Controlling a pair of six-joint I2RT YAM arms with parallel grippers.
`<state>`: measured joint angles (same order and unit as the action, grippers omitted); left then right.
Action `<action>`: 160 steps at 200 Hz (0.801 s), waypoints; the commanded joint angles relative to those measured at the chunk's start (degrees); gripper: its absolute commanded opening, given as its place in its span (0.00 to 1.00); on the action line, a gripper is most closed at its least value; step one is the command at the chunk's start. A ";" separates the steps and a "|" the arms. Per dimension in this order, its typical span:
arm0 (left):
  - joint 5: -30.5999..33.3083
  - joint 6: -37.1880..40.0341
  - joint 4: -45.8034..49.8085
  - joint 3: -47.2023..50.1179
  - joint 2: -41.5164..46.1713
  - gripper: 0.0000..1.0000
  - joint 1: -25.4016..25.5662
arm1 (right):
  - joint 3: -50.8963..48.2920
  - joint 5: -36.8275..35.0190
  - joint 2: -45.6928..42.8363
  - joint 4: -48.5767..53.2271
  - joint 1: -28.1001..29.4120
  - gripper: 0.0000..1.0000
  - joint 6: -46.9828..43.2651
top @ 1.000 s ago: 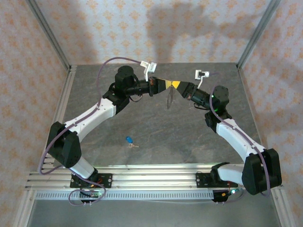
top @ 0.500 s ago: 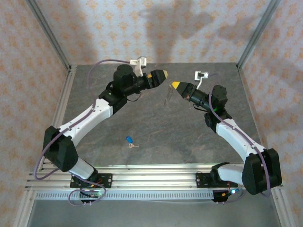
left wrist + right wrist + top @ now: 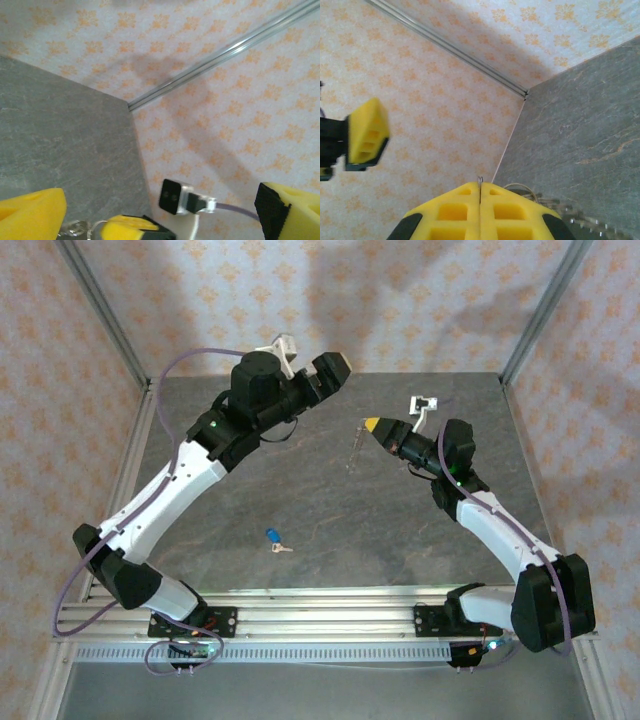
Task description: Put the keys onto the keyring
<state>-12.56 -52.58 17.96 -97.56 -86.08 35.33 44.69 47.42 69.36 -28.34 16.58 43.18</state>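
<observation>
Keyring [image 3: 354, 448] and key [image 3: 272, 536] were seen well apart: the former was hung in the air from the right gripper [image 3: 372, 424], the latter was laid on the bench [image 3: 400, 530]. The bench, a grey stone-patterned slab, was enclosed by walls [image 3: 400, 300] papered in a pale orange floral print. Both arms were bolted to a metal rail [image 3: 320, 620] at the near edge.

The left arm [image 3: 170, 480] was stretched up and toward the far wall, while the right arm [image 3: 500, 530] was bent at the elbow and pointed toward the rear middle of the bench. The left gripper [image 3: 331, 370] was held high near the far wall, and its yellow fingers [image 3: 32, 215] were spread wide apart. The right gripper was closed: in the right wrist view its yellow pads [image 3: 455, 212] were pressed together, and a thin wire of the keyring was pinched in the seam between them.

From that gripper's tip the keyring was seen as a thin line dangling over the rear middle of the bench; whether its lower end touched the surface could not be told. The key was laid flat near the middle front of the bench, just beyond the rail. Its blue head was turned toward the far left, its short pale blade toward the near right, and it was well clear of both grippers.
</observation>
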 commanded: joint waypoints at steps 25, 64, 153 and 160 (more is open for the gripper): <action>7.35 -6.95 11.99 -8.29 -2.98 1.00 2.52 | -0.28 -1.73 -1.30 -1.81 0.21 0.00 -0.81; 13.09 -12.23 19.85 -14.69 -4.28 1.00 5.19 | -1.56 -2.92 -2.97 -2.76 0.27 0.00 0.46; 20.60 -16.79 27.95 -18.28 -2.00 1.00 9.31 | -0.13 -2.87 -4.46 -6.47 0.25 0.00 4.81; 20.92 -16.68 27.67 -17.95 -1.98 1.00 9.32 | -0.04 -2.77 -4.49 -6.67 0.22 0.00 4.96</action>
<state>4.97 -67.79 43.90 -116.84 -89.95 44.53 43.29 44.73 66.22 -30.41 16.58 46.94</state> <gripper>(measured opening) 0.999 0.046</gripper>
